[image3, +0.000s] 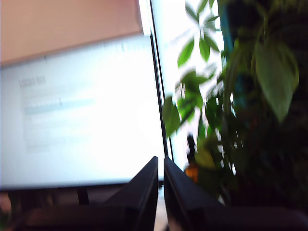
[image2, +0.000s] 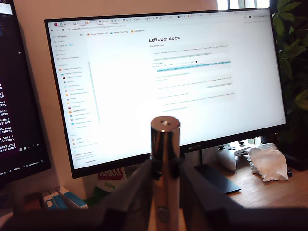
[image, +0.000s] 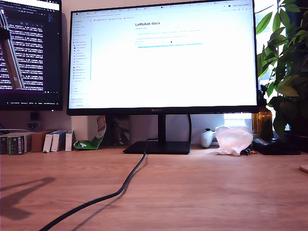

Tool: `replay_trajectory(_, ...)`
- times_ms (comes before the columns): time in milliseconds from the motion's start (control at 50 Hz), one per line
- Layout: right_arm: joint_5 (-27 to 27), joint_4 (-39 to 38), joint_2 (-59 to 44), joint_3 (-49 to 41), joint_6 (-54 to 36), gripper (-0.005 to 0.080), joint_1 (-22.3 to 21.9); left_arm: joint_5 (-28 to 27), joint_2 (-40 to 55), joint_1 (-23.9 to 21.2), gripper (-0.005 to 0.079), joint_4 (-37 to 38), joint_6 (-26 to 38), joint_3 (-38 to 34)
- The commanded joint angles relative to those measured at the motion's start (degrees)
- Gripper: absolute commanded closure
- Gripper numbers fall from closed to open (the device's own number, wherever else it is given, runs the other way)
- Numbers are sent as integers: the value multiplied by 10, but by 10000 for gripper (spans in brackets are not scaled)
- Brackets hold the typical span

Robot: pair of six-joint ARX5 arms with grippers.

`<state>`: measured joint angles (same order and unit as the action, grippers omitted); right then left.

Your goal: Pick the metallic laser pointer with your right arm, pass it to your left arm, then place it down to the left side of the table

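The metallic laser pointer point(image2: 165, 139) stands upright between the dark fingers point(image2: 137, 185) of my first gripper point(image2: 166, 171), which is shut on it, its flat end cap facing the camera. In the exterior view the silver pointer point(image: 9, 55) hangs high at that view's left, in front of a dark screen and well above the table point(image: 202, 192); the arm holding it is almost wholly out of frame. My second gripper point(image3: 161, 166) is shut with nothing between its fingers, and its blurred view faces the bright monitor and a plant. It does not show in the exterior view.
A large bright monitor point(image: 163, 57) on a black stand base point(image: 159, 147) fills the back. A black cable point(image: 120, 190) snakes across the table. Small boxes point(image: 29, 142) sit at the exterior view's left. A crumpled white bag point(image: 233, 139) and a leafy plant point(image: 286, 62) are at its right.
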<state>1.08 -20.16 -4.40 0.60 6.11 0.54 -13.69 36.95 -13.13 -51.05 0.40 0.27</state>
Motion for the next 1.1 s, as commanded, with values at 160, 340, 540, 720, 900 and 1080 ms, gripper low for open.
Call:
replay_trajectory(160, -1, 79, 17, -4, 17, 734, 6, 4, 2, -3, 761, 51, -3, -18)
replay_trajectory(340, -2, 191, 17, -4, 20, 734, 6, 7, 2, -3, 761, 148, -61, -18)
replay_trajectory(540, -2, 267, 17, -4, 20, 734, 6, 7, 2, -3, 761, 245, -60, -18)
replay_trajectory(720, -2, 297, 17, -2, 20, 734, 6, 7, 2, -3, 761, 320, -60, -18)
replay_trajectory(900, -2, 297, 17, -2, 20, 734, 6, 6, 2, -3, 761, 377, -75, -18)
replay_trajectory(1080, -2, 297, 17, -2, 20, 734, 6, 6, 2, -3, 761, 377, -75, -18)
